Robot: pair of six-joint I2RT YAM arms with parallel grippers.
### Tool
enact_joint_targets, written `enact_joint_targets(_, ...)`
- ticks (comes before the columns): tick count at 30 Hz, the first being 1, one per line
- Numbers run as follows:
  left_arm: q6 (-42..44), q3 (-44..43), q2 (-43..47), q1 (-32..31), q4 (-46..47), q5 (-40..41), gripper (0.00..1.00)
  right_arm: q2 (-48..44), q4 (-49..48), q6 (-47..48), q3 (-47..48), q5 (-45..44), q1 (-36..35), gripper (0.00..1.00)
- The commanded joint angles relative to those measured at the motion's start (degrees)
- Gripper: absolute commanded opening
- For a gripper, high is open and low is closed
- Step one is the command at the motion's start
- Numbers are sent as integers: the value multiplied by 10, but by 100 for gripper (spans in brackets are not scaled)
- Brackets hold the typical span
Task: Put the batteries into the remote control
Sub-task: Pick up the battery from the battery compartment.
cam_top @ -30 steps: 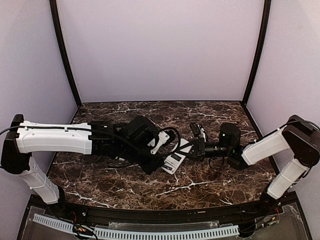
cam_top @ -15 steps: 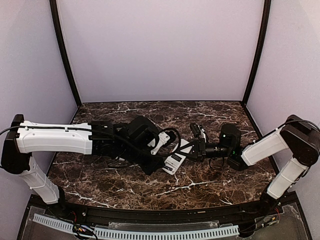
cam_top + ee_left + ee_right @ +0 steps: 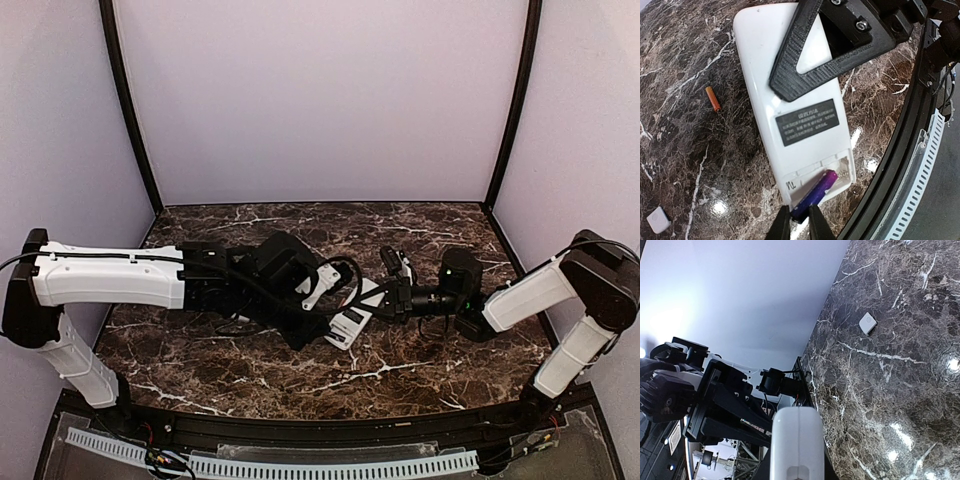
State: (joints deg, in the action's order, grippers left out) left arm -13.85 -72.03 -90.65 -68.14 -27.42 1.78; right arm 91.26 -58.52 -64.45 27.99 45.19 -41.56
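The remote control (image 3: 765,90) lies white back up with a dark label, its battery bay open at the near end. It also shows in the top view (image 3: 352,318). My left gripper (image 3: 796,215) is shut on the dark blue-purple battery (image 3: 819,191), which lies slanted with its far end inside the bay. The orange battery (image 3: 713,98) lies loose on the marble to the left of the remote. My right gripper (image 3: 392,292) is shut on the remote's far end. One of its black fingers (image 3: 805,65) lies across the remote's back. The right wrist view shows the remote edge-on (image 3: 797,440).
A small white rounded-square piece (image 3: 658,220) lies on the marble table (image 3: 400,370) away from the remote; it also shows in the right wrist view (image 3: 867,323). The black table edge rail (image 3: 900,150) runs close beside the remote's open end. The left arm (image 3: 110,275) reaches across the table's left half.
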Motion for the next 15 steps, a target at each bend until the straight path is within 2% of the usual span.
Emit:
enact_joint_targets(1,13,5,12,-3,6,-14,16,-6,-65,-12,7,12,-3,0)
enact_joint_targets(10,95,-16,77,3,-8,25,46,-9,-25,0,7,25,-3,0)
enact_joint_targets(13,175,-23,94,4,-24,7,51,-12,-20,0,6,36,-2,0)
enact_joint_targets(15,237,-24,98,4,-45,-40,53,-14,-15,1,8,45,-3,0)
